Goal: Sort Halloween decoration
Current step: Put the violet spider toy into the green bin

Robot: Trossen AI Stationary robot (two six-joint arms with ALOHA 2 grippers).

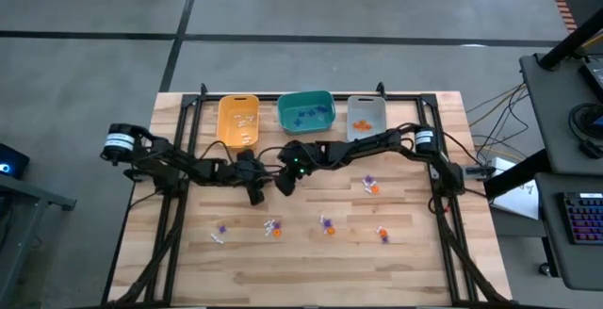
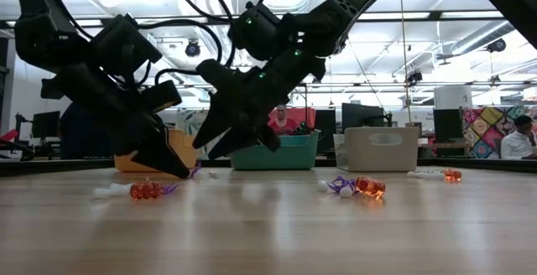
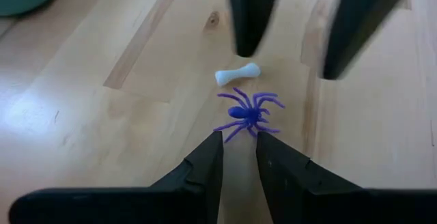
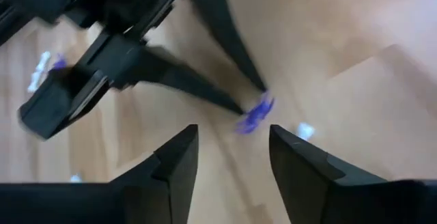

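Left wrist view: the purple spider [image 3: 247, 113] lies on the table [image 3: 102, 142] just beside a white bone [image 3: 237, 74], ahead of the narrowly parted, empty left gripper [image 3: 239, 152]; being apparently light, thin-legged and likely flexible plastic, pinch its central body, while the right gripper [image 4: 232, 152] hangs wide and empty nearby.

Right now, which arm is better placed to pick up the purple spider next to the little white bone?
Left, probably. The left end effector has its fingertips at the purple spider, jaws slightly apart. The right end effector is open and higher.
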